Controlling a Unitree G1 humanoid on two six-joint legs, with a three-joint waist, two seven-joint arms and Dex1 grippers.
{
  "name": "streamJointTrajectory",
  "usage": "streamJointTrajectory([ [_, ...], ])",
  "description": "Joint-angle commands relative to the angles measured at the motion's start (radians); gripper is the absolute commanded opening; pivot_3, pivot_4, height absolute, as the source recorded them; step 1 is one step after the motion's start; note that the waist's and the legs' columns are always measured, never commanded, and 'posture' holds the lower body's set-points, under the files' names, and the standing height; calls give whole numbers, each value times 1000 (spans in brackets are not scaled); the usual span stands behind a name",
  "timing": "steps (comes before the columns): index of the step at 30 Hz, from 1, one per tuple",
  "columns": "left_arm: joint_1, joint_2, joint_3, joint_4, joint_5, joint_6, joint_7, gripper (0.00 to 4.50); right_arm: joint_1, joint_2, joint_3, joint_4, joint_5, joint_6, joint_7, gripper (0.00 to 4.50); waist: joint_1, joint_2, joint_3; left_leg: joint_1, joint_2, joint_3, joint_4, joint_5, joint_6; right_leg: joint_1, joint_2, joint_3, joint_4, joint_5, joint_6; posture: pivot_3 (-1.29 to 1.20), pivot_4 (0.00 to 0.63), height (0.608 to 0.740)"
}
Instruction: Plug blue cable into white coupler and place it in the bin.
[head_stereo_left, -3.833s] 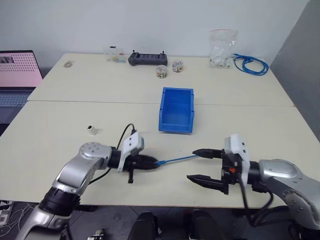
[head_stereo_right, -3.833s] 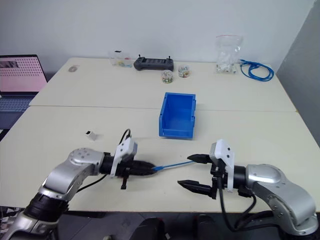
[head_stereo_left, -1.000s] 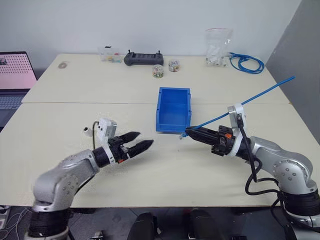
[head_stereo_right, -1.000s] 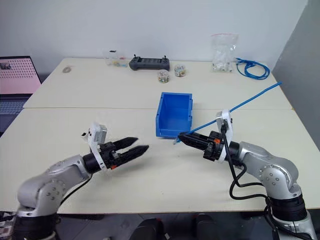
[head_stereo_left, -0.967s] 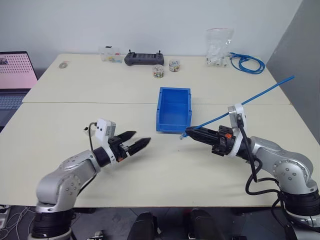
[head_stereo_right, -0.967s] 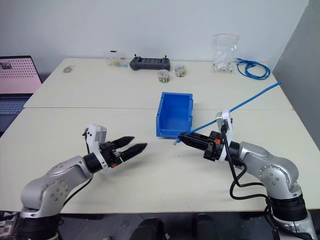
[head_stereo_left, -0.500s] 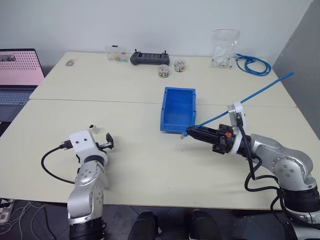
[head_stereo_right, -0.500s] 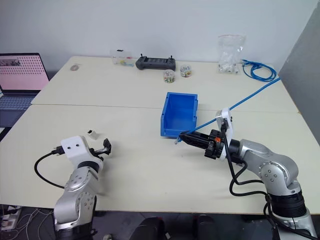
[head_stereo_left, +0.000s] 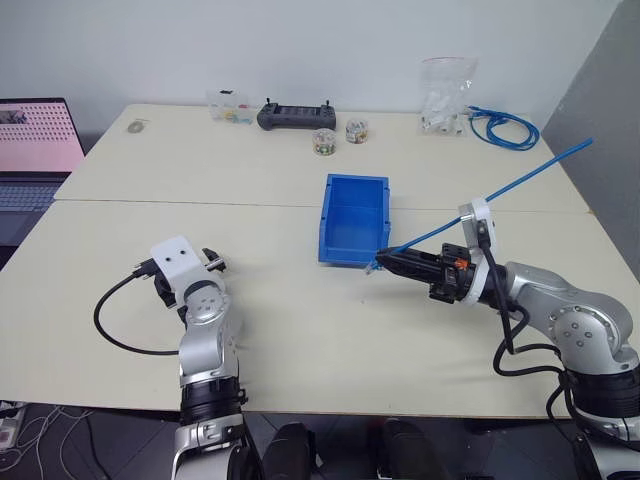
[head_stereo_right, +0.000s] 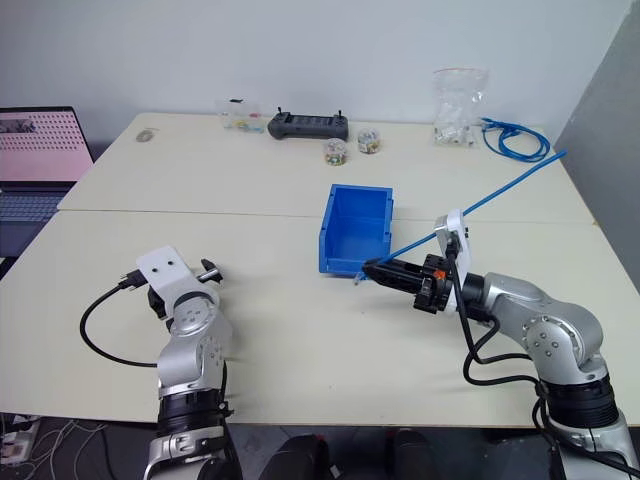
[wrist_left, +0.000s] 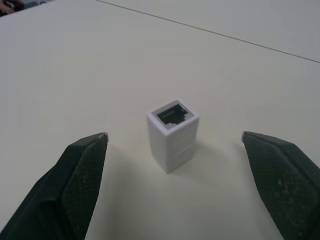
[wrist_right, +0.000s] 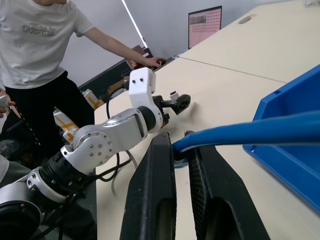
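The white coupler (wrist_left: 172, 132) stands on end on the table, dark socket hole up, between the wide-apart fingers of my open left gripper (wrist_left: 173, 136); neither finger touches it. In the head views that wrist's white housing (head_stereo_left: 176, 256) hides the coupler at the table's left front. My right gripper (head_stereo_left: 385, 261) is shut on the blue cable (head_stereo_left: 520, 180) near its plug end, just in front of the bin (head_stereo_left: 353, 222). The cable rises stiffly up and to the right behind the wrist. The bin is empty.
A laptop (head_stereo_left: 35, 140) sits at the far left. Along the back edge are a small clear box (head_stereo_left: 228, 107), a black controller (head_stereo_left: 290, 117), two small jars (head_stereo_left: 323, 142), a bag of white parts (head_stereo_left: 445, 95) and a looped blue cable bundle (head_stereo_left: 500, 127). A person (wrist_right: 45, 30) stands beside the table.
My left arm has swung left and its open gripper has turned from pointing right to pointing forward-left around the coupler. The right gripper keeps still, shut on the cable.
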Motion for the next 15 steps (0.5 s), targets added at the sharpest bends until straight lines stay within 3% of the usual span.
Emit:
streamJointTrajectory([
  [1, -54, 8, 24, 54, 21, -55, 46, 4500, -19, -12, -29, -5, -2, -2, 16, 86, 0, 0, 0, 0, 0, 0, 0, 0, 0, 0, 0, 0, 0, 0, 0, 0, 150, 740],
  [9, -77, 8, 47, 109, 18, -99, 84, 4500, -16, -30, -37, -4, 2, 6, 21, 81, 0, 0, 0, 0, 0, 0, 0, 0, 0, 0, 0, 0, 0, 0, 0, 0, 150, 740],
  [15, -70, -4, 50, 117, 10, -118, 86, 3375, -17, -29, -41, -1, 1, 13, 24, 81, 0, 0, 0, 0, 0, 0, 0, 0, 0, 0, 0, 0, 0, 0, 0, 0, 150, 740],
])
